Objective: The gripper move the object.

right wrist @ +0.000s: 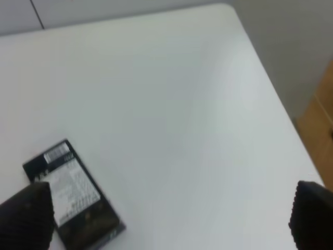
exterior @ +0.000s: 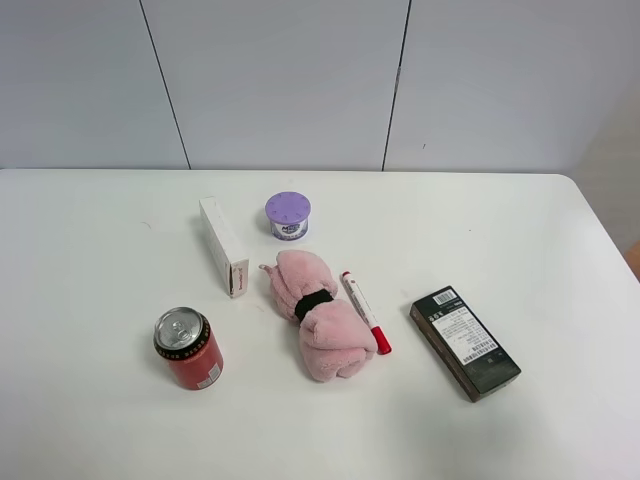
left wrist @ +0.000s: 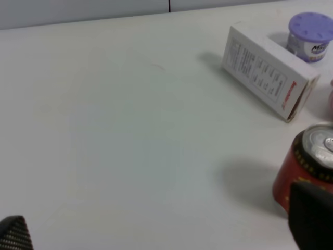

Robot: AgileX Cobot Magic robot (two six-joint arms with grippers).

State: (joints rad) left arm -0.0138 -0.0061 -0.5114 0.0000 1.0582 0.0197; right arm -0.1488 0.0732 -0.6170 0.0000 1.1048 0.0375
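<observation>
The object, a soft pink plush roll point(exterior: 320, 312) cinched by a black band point(exterior: 313, 304), lies near the middle of the white table point(exterior: 90, 260) in the exterior high view. Neither arm shows in that view. The left gripper point(left wrist: 161, 229) shows only as two dark fingertips point(left wrist: 311, 219) set wide apart, open and empty, above bare table beside the red can. The right gripper point(right wrist: 169, 216) is also open and empty, its fingertips point(right wrist: 28, 213) wide apart near the black box. The plush is not clearly seen in either wrist view.
A red can point(exterior: 188, 348) point(left wrist: 307, 161) stands left of the plush. A white carton point(exterior: 223, 246) point(left wrist: 268, 73) and a purple-lidded tub point(exterior: 288, 215) point(left wrist: 311, 34) lie behind it. A red marker point(exterior: 366, 312) touches its right side. A black box point(exterior: 465, 342) point(right wrist: 73, 192) lies further right.
</observation>
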